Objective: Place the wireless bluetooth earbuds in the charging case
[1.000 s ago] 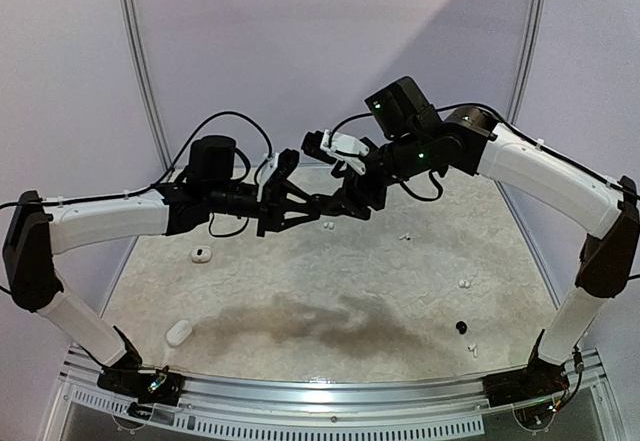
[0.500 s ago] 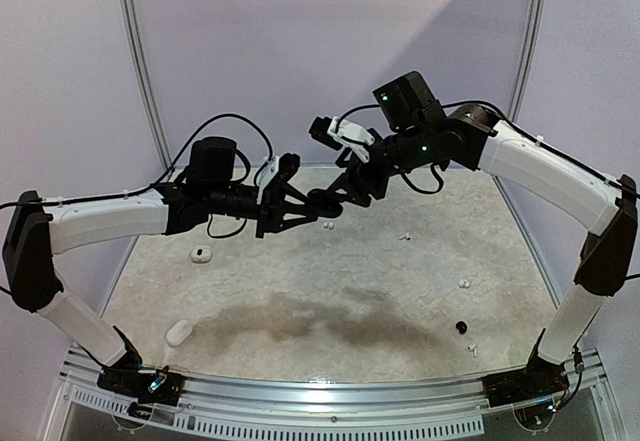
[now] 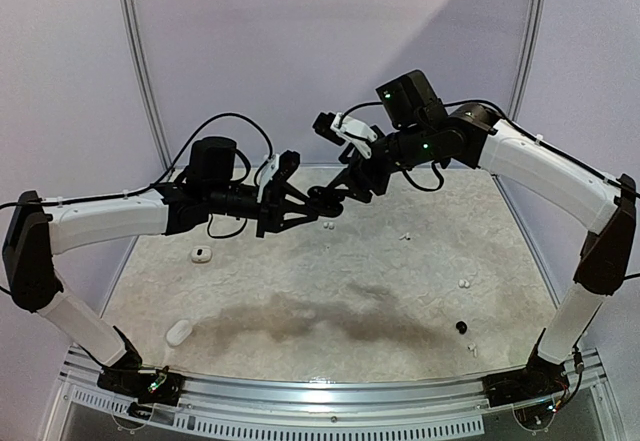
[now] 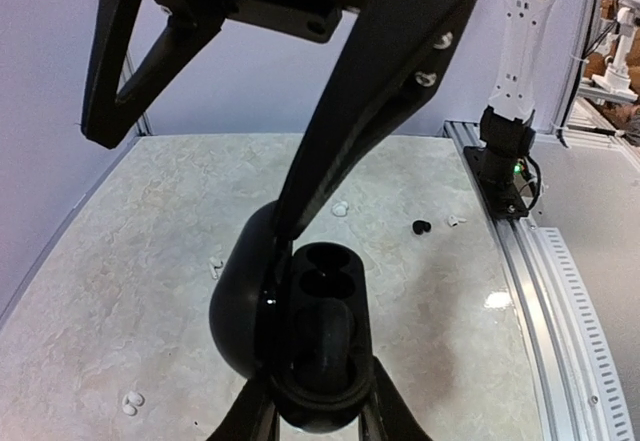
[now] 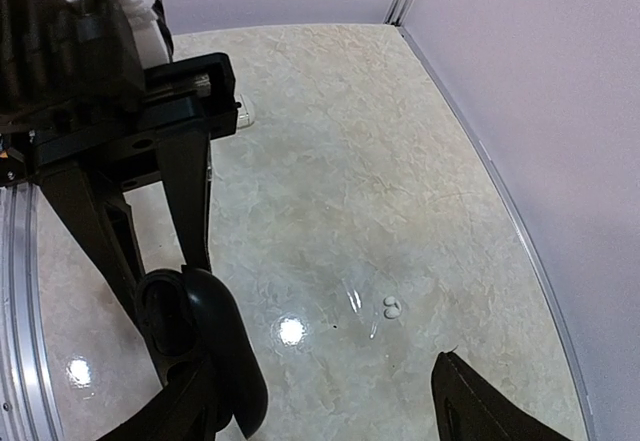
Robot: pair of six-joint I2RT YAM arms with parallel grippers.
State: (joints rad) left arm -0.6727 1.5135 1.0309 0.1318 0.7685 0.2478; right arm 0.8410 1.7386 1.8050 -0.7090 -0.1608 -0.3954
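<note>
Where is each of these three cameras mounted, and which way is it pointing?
Top external: fixed above and behind the bases, looking down across the table; left arm and right arm show whole.
Left wrist: on the left arm, looking along the left gripper, shut on the open black charging case, toward the right arm's base.
Right wrist: on the right arm, looking past the open right gripper at the left gripper and table.
Shared: all three show the case.

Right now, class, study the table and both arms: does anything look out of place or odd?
Yes. Tiny earbuds lie scattered loose across the table, several white and one black bud at the near right. The open black case is held off the table by the left gripper.
</note>
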